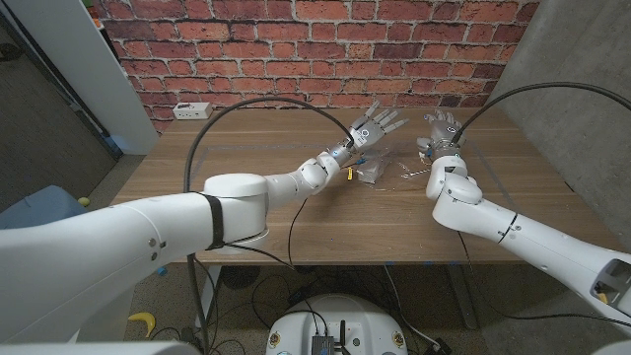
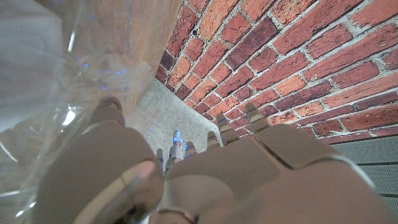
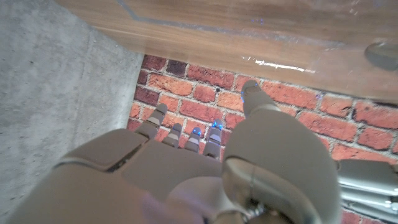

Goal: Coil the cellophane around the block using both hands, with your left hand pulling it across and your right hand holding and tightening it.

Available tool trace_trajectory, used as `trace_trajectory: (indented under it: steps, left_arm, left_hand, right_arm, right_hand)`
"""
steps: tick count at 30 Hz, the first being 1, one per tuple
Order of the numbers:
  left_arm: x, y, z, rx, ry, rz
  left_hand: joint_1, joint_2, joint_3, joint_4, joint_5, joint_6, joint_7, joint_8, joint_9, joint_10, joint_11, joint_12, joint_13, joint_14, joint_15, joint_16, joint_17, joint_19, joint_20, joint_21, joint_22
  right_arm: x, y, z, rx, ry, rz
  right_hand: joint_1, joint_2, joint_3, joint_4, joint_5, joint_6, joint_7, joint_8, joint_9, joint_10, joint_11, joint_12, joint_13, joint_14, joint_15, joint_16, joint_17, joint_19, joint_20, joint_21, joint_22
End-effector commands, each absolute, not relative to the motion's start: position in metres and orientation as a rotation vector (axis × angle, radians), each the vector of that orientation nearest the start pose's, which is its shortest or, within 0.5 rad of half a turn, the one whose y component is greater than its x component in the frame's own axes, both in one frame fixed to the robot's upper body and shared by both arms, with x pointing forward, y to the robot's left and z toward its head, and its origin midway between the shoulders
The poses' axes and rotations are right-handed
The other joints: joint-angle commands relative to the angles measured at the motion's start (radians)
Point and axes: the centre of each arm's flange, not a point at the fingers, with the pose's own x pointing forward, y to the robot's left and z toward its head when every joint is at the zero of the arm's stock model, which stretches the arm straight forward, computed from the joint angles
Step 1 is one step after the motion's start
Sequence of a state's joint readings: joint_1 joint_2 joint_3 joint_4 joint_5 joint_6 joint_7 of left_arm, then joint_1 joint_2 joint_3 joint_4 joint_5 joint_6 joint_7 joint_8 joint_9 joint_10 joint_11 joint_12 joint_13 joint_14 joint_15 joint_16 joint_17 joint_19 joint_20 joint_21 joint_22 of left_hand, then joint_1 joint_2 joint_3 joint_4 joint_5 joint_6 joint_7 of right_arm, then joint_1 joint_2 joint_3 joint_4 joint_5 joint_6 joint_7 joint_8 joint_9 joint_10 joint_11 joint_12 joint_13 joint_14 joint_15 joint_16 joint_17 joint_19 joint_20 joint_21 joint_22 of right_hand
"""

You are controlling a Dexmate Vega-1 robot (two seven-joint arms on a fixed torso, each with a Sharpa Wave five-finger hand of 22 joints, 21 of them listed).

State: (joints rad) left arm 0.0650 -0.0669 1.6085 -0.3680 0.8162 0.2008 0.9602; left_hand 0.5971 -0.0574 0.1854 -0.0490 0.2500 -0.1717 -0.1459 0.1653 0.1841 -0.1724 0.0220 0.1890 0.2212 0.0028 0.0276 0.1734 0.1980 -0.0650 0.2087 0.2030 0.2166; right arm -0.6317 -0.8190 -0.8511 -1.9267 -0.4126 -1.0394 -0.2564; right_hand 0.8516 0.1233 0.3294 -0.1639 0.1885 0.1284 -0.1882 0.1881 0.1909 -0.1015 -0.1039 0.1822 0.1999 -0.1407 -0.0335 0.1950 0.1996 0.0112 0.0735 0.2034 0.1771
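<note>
A red brick wall [image 1: 296, 39] closes the room behind the table [image 1: 281, 232], whose wooden top of long pale-brown planks carries everything else; a grey concrete wall [image 1: 582, 128] stands at the table's right end and a pale blue-white panel [image 1: 89, 69] leans past its left end. On the table's far left corner, against the brick wall, lies a small white box [image 1: 192, 109]. Black cables [image 1: 246, 108] arc above the table from the arms. The left robot hand [image 1: 373, 128] is raised over the table's far middle, fingers spread wide and apart; in the left wrist view a clear sheet of cellophane [image 2: 37, 93] lies close against its thumb side, but I cannot tell whether the hand actually grips it. The right robot hand [image 1: 441, 128] hangs above the table just right of the left one, fingers loosely apart, nothing visible in it. On the table below and between the two hands sits the crumpled cellophane [image 1: 380, 175], a glinting clear heap; the block inside it shows pale grey-white.
</note>
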Motion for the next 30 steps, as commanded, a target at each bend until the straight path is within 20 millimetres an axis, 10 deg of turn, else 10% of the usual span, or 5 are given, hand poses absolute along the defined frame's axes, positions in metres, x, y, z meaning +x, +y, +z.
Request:
trace_trajectory:
  steps: [1,5,16,30]
  left_arm:
    - [0.671,-0.034,0.034,1.948,-1.448,0.423]
    - [0.670,-0.037,0.034,1.949,-1.454,0.417]
    - [0.674,-0.040,0.037,1.985,-1.413,0.404]
    - [0.675,-0.047,0.037,2.009,-1.391,0.367]
  left_hand:
    - [-0.021,-0.018,-0.022,0.005,0.009,-0.211,0.018,0.008,0.006,-0.122,0.023,0.007,0.007,-0.054,0.025,0.000,0.004,-0.044,0.005,-0.004,0.004]
    - [-0.035,-0.039,-0.047,0.009,0.020,-0.282,0.023,0.005,0.007,-0.184,0.045,0.005,0.010,-0.111,0.047,0.001,0.008,-0.097,0.005,-0.008,0.006]
    - [-0.045,-0.053,-0.068,0.013,0.032,-0.323,0.042,0.010,0.008,-0.211,0.067,0.012,0.013,-0.154,0.064,0.004,0.012,-0.138,0.005,-0.009,0.007]
    - [-0.048,-0.055,-0.076,0.015,0.038,-0.317,0.039,0.018,0.008,-0.214,0.069,0.017,0.014,-0.154,0.068,0.011,0.013,-0.151,0.005,-0.007,0.007]
  right_arm:
    - [0.574,-0.262,0.033,-1.491,-0.095,-0.281]
    - [0.572,-0.258,0.040,-1.541,-0.010,-0.209]
    - [0.576,-0.247,0.048,-1.640,0.079,-0.061]
    - [0.584,-0.232,0.042,-1.701,-0.075,-0.075]
  right_hand:
    - [0.050,0.002,0.009,-0.004,-0.007,-0.035,-0.034,-0.002,0.004,-0.090,-0.012,-0.002,0.002,-0.082,0.010,-0.010,0.001,-0.078,0.009,-0.017,0.003]
    - [0.085,0.018,0.020,-0.001,-0.007,-0.058,-0.034,0.002,0.007,-0.169,-0.016,-0.005,0.003,-0.147,0.017,-0.012,0.002,-0.152,0.022,-0.024,0.003]
    - [0.114,0.039,0.026,0.009,-0.005,-0.113,-0.035,-0.001,0.009,-0.284,-0.016,-0.006,0.004,-0.205,0.008,-0.008,0.005,-0.191,-0.006,-0.017,0.004]
    - [0.129,0.038,0.026,0.013,-0.003,-0.134,-0.035,0.003,0.011,-0.273,-0.014,0.015,0.003,-0.189,0.001,0.009,0.005,-0.186,0.001,-0.006,0.003]
